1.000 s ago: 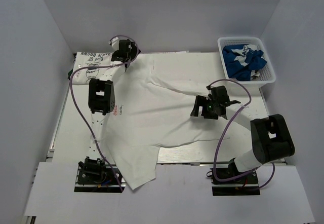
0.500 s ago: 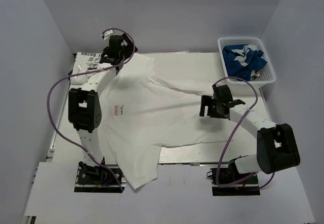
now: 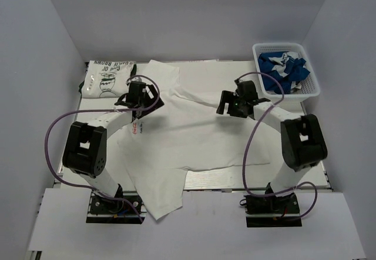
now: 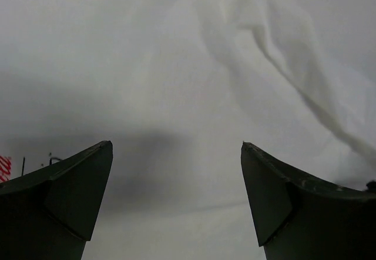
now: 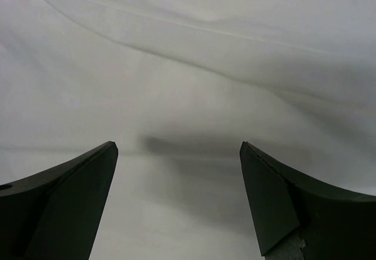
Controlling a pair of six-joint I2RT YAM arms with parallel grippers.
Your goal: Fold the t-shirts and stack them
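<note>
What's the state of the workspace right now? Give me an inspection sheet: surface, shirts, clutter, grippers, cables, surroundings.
Surface: white table, mostly covered by cloth.
Job's things: white t-shirt with a small red graphic lies spread out and wrinkled, one corner hanging over the near edge. The folded t-shirt with black print is at the far left corner. The blue t-shirt is bunched in the basket.
Clutter: white mesh basket at the far right corner.
Grippers: left gripper open and empty over the white t-shirt. Right gripper the same.
Cables: purple cables loop along both arms, clear of the cloth.
Surroundings: plain white walls.
</note>
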